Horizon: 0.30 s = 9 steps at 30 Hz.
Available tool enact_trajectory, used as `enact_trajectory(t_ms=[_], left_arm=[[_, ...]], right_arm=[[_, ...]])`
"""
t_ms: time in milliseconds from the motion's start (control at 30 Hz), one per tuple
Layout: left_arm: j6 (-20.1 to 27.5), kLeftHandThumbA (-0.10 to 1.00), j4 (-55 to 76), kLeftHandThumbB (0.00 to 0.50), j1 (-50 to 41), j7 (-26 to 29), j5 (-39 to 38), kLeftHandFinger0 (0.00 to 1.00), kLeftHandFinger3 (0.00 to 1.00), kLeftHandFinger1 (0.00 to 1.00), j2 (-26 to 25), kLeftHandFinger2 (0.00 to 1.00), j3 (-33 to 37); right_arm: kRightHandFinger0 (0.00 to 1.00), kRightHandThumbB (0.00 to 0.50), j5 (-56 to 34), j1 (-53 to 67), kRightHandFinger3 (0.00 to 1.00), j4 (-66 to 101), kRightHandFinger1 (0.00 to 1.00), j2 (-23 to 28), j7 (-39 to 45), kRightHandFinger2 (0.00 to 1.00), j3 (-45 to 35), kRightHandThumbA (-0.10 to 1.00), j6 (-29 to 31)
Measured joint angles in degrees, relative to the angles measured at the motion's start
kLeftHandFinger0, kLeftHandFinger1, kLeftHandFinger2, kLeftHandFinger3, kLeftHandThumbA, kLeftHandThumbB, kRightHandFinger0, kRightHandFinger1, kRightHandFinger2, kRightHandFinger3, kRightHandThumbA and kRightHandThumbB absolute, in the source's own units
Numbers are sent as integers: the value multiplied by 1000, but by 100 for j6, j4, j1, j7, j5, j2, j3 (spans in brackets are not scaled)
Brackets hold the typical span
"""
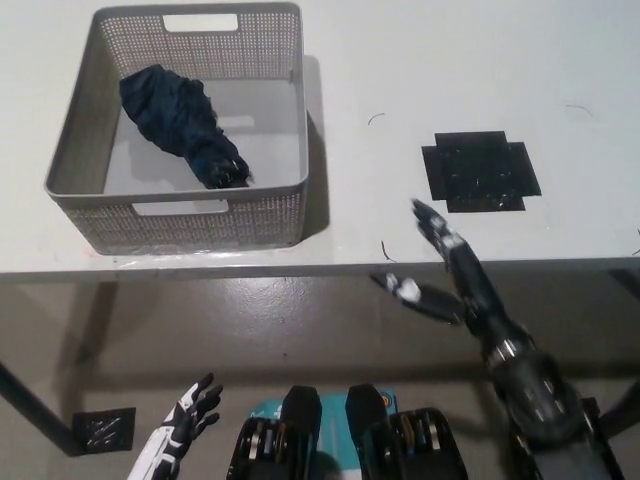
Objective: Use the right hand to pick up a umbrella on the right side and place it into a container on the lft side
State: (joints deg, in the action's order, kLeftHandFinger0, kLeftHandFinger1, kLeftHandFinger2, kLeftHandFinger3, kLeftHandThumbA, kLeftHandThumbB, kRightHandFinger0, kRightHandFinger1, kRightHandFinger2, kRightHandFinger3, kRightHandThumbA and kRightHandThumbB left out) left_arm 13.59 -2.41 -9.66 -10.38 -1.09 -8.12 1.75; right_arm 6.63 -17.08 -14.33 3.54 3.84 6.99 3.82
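Table (560, 60): white top; its front edge crosses the view from side to side, with floor below it.

Basket (180, 222): grey, perforated, rectangular, with a handle slot in each short wall. It stands at the table's left end, its front wall close to the front edge.

My right arm (540, 405): black, rising from the lower right, in front of the table and below its front edge.

Umbrella (180, 122): dark blue, folded and crumpled. It lies inside the basket on the basket floor, slanting from the back left toward the middle of the front wall, its dark tip end nearest that wall.

Black mat (480, 170): cross-shaped patch lying flat on the right half of the table, well apart from the basket.

My right hand (440, 265): fingers spread apart and holding nothing. Its fingertips reach just over the table's front edge, near the black mat. The umbrella lies well apart from it, up and to the left, behind the basket's right wall.

My left hand (185, 425): white, resting low at the lower left, over the floor, fingers apart and empty.
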Motion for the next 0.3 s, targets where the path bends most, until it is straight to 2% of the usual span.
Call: enact_trajectory(t_ms=[67,133,200,233,300], left_arm=[[0,1000,-37,160,0,0,-2,1000,1000,1000,-5,1000,-9],[1,1000,-88,158,-4,0,-7,1000,1000,1000,-21,1000,-32],[1,1000,-138,163,-5,0,-12,1000,1000,1000,-37,1000,-61],[1,1000,-163,156,-3,0,-16,1000,1000,1000,-43,1000,-78],[1,1000,-198,165,5,0,-24,1000,1000,1000,-47,1000,-103]], right_arm=[[1000,364,-153,472,1000,435,1000,51,37,1000,-17,1000,67],[1000,401,-390,1114,1000,920,1000,120,107,1000,-39,1000,156],[1000,411,-598,1639,1000,1213,1000,160,176,1000,-76,1000,237],[1000,437,-698,1891,1000,1317,1000,180,206,1000,-94,1000,274],[1000,441,-886,2203,1000,1450,1000,209,269,1000,-127,1000,354]])
